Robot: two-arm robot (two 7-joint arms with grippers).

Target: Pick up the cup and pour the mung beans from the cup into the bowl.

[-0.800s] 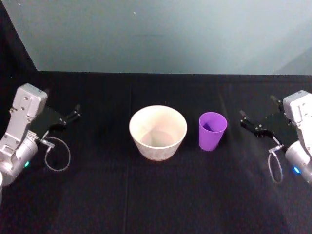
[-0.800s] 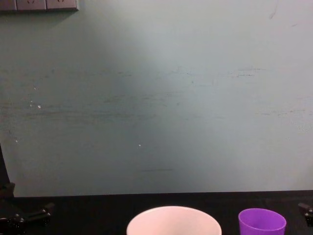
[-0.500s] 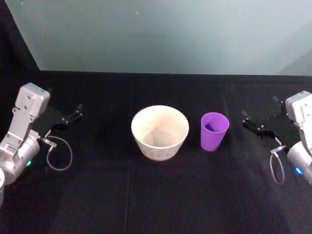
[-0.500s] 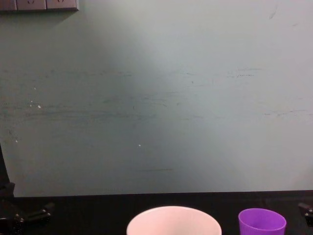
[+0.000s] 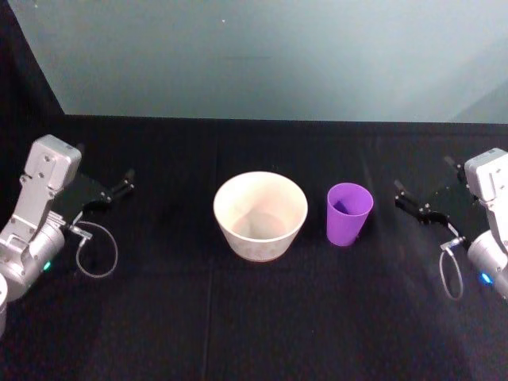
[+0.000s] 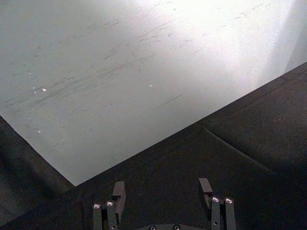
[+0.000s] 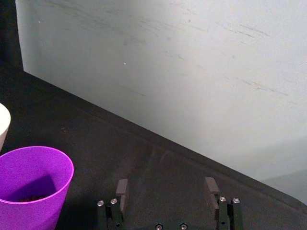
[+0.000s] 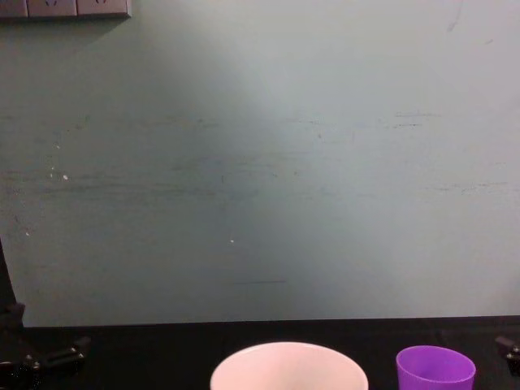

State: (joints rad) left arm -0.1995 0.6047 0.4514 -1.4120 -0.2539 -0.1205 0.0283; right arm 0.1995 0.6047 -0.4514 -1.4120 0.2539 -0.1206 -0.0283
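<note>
I see the purple cup [image 5: 348, 213] standing upright on the black tabletop [image 5: 238, 317], just beside the white bowl [image 5: 274, 242] on its right side and not touching it. In the right wrist view, some dark beans [image 7: 29, 197] lie at the bottom of the cup. My right claw [image 7: 166, 188] is to the right of the cup and apart from it, with fingers wide and holding nothing. My left claw [image 6: 160, 189] rests at the far left, also wide and empty.

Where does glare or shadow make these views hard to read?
Left wrist view: strong glare bleaches the upper wall beyond the open left gripper. Head view: the black fingers of the right gripper nearly vanish against the black tablecloth. Right wrist view: the cup is shadowed inside, its dark beans barely visible.
</note>
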